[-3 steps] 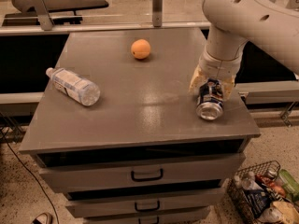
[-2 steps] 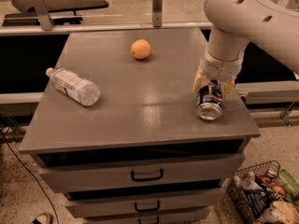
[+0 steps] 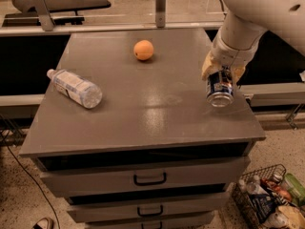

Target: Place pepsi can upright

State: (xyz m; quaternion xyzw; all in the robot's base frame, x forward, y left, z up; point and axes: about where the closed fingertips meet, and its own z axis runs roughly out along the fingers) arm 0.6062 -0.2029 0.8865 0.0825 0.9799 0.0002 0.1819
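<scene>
The pepsi can (image 3: pixel 220 88), dark blue with a silver end facing the camera, is tilted at the right side of the grey cabinet top (image 3: pixel 143 99). My gripper (image 3: pixel 222 73) comes down from the white arm at upper right and is shut on the can's upper part. Its yellowish fingers (image 3: pixel 208 67) sit on both sides of the can. The can's silver end hangs just above the top near the right edge.
An orange (image 3: pixel 143 50) lies at the back middle of the top. A clear plastic water bottle (image 3: pixel 75 88) lies on its side at the left. Drawers are below the top. A wire basket (image 3: pixel 269 202) of items stands on the floor at lower right.
The gripper with the can has risen slightly and the can has tipped a little more upright. The orange and the bottle have not moved.
</scene>
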